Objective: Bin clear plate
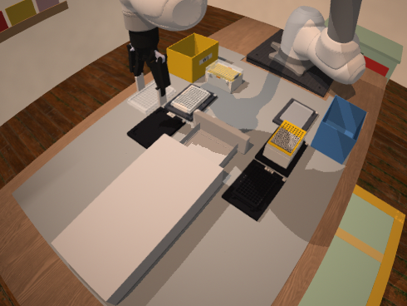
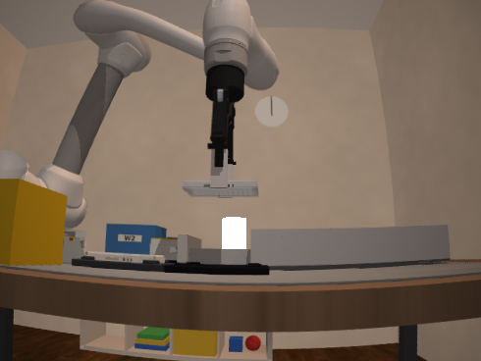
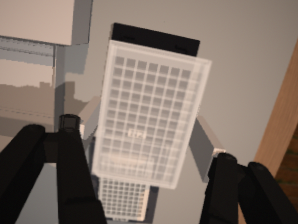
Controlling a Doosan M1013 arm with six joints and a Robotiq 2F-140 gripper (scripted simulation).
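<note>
The gripper [image 2: 222, 182] was clamped on the clear plate [image 2: 221, 188], holding it level high above the black work nest [image 1: 154, 125] near the bench's far-left edge. The plate was translucent, rectangular, gridded with small square wells. The yellow bin [image 1: 192, 56] stood upright beside, at the far edge.
</note>
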